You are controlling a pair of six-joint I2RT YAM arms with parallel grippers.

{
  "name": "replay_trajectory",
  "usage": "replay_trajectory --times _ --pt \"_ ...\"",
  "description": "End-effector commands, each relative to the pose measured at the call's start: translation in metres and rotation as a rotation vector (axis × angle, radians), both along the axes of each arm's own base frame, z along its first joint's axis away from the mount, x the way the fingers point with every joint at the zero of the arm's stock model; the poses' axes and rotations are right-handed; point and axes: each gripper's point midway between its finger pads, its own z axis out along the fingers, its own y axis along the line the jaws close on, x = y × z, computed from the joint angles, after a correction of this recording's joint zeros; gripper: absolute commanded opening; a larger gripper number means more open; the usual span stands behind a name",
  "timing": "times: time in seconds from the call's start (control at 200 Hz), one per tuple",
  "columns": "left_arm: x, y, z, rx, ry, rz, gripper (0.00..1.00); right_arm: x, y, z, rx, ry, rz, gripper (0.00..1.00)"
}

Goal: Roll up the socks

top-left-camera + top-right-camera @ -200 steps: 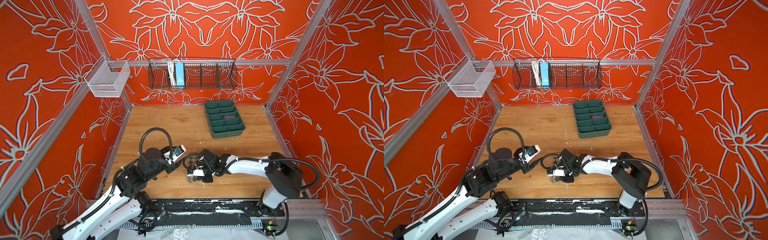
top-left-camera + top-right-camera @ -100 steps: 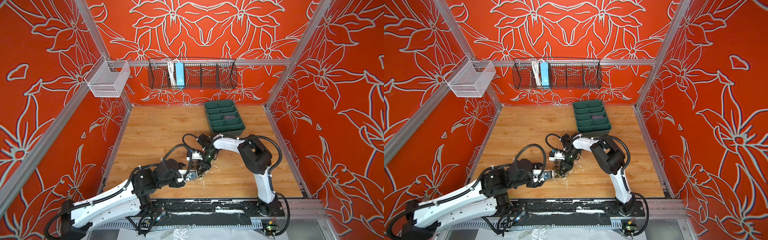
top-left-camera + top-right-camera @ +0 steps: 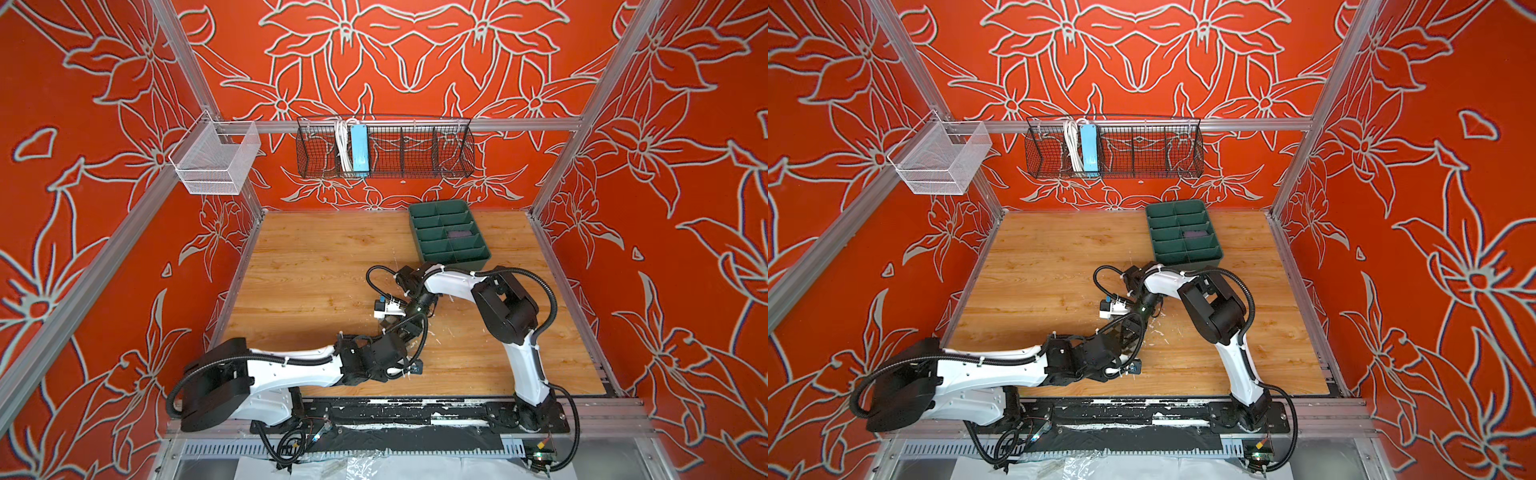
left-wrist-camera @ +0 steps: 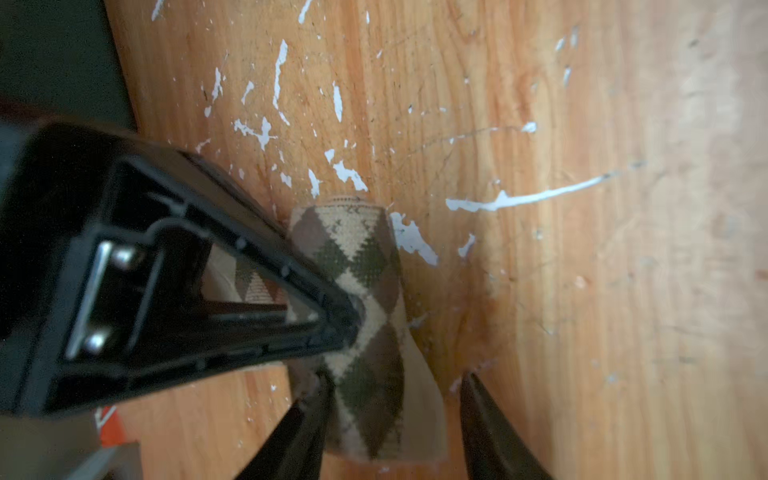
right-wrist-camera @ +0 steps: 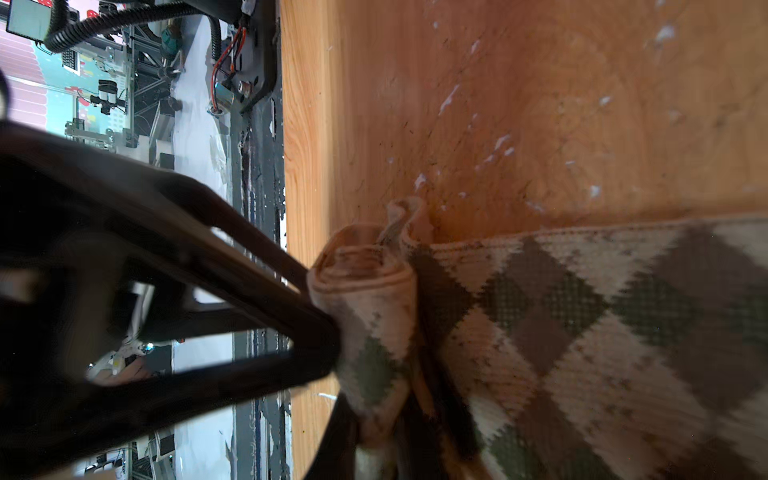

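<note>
The beige sock with olive-brown argyle diamonds (image 4: 365, 266) lies on the wooden table, one end wound into a tight roll (image 5: 365, 291) and the rest flat (image 5: 602, 324). My right gripper (image 5: 386, 424) is shut on the roll. My left gripper (image 4: 392, 382) stands open astride the same sock: one finger (image 4: 307, 415) touches it, the other finger (image 4: 490, 424) stands apart. In both top views the two grippers (image 3: 399, 324) (image 3: 1133, 322) meet at the front middle of the table and hide the sock. No purple sock is clearly in view.
A green divided tray (image 3: 419, 226) stands at the back right, with a dark purplish item (image 3: 460, 234) in one compartment. A black wire basket (image 3: 384, 147) and a white mesh basket (image 3: 216, 160) hang on the walls. White scuffs mark the wood.
The left arm has swung from the left side across the front to the sock, and its jaws have narrowed. The right arm has folded back, moving the sock slightly farther from the front edge.
</note>
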Motion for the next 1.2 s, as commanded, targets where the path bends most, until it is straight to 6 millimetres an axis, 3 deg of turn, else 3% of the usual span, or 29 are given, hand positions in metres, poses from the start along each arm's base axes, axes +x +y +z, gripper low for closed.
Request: replay_trajectory --times 0.0,0.165,0.265,0.295,0.31,0.325,0.345,0.465,0.565,0.701,0.776,0.856,0.936,1.061,1.196 --pt "0.016 -0.005 -0.008 0.016 -0.067 0.06 0.38 -0.004 -0.004 0.002 0.017 0.019 0.032 0.12" --pt "0.018 0.007 -0.037 0.15 -0.03 0.115 0.03 0.001 -0.005 0.011 0.04 -0.022 0.022 0.13" --pt "0.012 0.01 -0.045 0.176 0.02 0.125 0.0 0.016 -0.008 0.021 0.072 -0.119 -0.031 0.18" --pt "0.01 0.01 -0.046 0.175 0.036 0.126 0.0 0.022 -0.009 0.026 0.083 -0.156 -0.05 0.36" --pt "0.009 0.01 -0.046 0.178 0.043 0.126 0.0 0.024 -0.011 0.028 0.084 -0.173 -0.06 0.56" --pt "0.008 0.011 -0.046 0.177 0.047 0.127 0.0 0.027 -0.011 0.031 0.093 -0.198 -0.07 0.88" --pt "0.008 0.011 -0.045 0.176 0.051 0.13 0.0 0.03 -0.014 0.034 0.095 -0.224 -0.083 0.97" --pt "0.003 0.015 -0.045 0.185 0.078 0.129 0.0 0.047 -0.025 0.06 0.134 -0.408 -0.158 0.98" --pt "-0.001 0.015 -0.042 0.18 0.116 0.125 0.0 0.075 -0.04 0.084 0.119 -0.595 -0.298 0.98" --pt "-0.005 0.011 -0.034 0.152 0.234 0.136 0.0 0.136 -0.093 0.125 0.002 -0.918 -0.692 0.98" --pt "-0.008 0.01 -0.026 0.127 0.33 0.143 0.0 0.151 -0.129 0.155 -0.028 -1.088 -0.906 0.98" --pt "-0.008 0.008 -0.019 0.102 0.42 0.148 0.0 0.142 -0.15 0.179 0.034 -1.174 -1.031 0.98" --pt "-0.005 0.007 -0.014 0.085 0.488 0.151 0.0 0.123 -0.154 0.191 0.152 -1.156 -1.099 0.98" --pt "0.003 0.005 -0.009 0.062 0.604 0.178 0.0 0.055 -0.118 0.185 0.382 -1.019 -0.782 0.97" --pt "0.016 -0.001 -0.006 0.052 0.739 0.251 0.0 0.006 -0.113 0.152 0.284 -1.043 -0.508 0.87"
